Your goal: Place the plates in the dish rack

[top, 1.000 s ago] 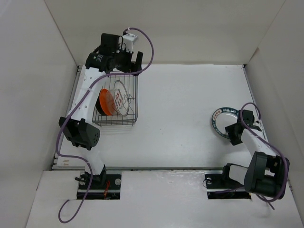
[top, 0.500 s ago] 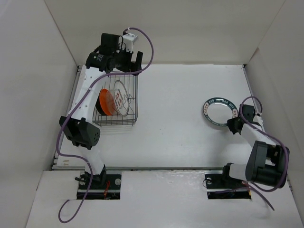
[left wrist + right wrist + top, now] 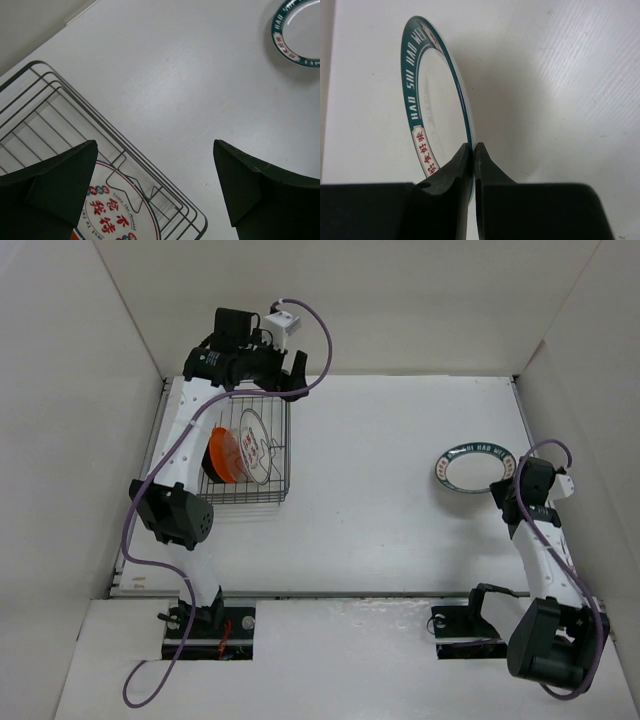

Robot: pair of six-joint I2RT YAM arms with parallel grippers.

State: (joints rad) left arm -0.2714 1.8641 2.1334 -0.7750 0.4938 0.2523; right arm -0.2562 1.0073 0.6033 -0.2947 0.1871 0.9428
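The dish rack [image 3: 246,492] stands at the far left with the orange plate [image 3: 222,454] and the white plate with red characters [image 3: 258,445] upright in it. A dark shape sits behind the orange plate. My left gripper [image 3: 287,371] hangs open and empty above the rack's far right corner. The left wrist view shows the rack [image 3: 45,105] and the red-character plate [image 3: 116,212] below the gripper [image 3: 155,172]. My right gripper [image 3: 512,488] is shut on the near rim of the green-rimmed plate [image 3: 476,470], which the right wrist view shows tilted edge-up [image 3: 427,95] in the gripper [image 3: 473,150].
White walls enclose the table on the left, back and right. The right wall is close behind the right arm. Bare white tabletop [image 3: 370,470] lies between the rack and the green-rimmed plate. Both arm bases sit at the near edge.
The right arm has stretched out, carrying the green-rimmed plate up and slightly away from the near edge. The left gripper has shifted slightly to the right above the rack.
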